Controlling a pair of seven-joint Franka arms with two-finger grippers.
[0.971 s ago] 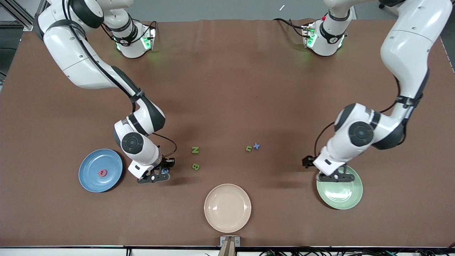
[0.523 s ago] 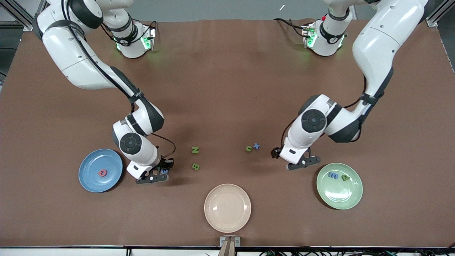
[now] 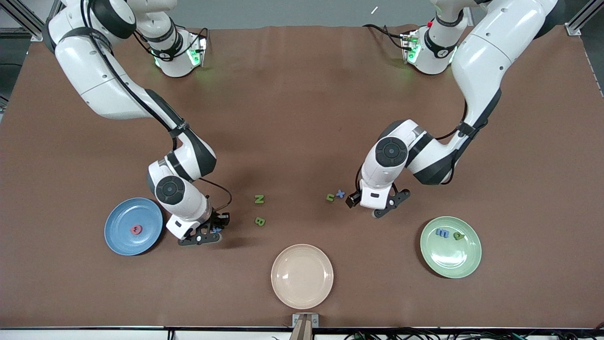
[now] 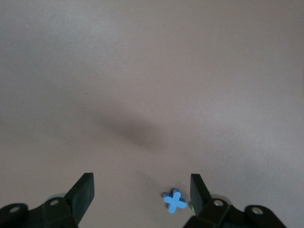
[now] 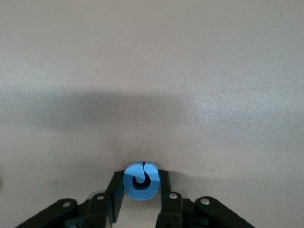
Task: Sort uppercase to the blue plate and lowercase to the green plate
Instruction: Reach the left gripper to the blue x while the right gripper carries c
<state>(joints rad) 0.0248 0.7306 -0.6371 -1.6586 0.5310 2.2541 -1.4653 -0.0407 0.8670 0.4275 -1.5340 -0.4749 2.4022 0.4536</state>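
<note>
Three plates were on the desk: one blue plate (image 3: 133, 226), one green plate (image 3: 450, 247), one cream plate (image 3: 302, 276). Eight foam letters: four capitals, red Q (image 3: 136, 230), green N (image 3: 259, 199), green B (image 3: 260, 221), blue G (image 5: 141, 180); four lowercase, green n (image 3: 330, 197), blue x (image 3: 340, 193), blue m (image 3: 442, 233), green p (image 3: 458, 236).

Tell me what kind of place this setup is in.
Most likely a robotics lab bench. Two white Franka arms are bolted along one edge of a table under a brown cover, aluminium framing stands at the corners, and cables run along the edge nearest the front camera. Foam letters and three plates sit out as test props.
</note>
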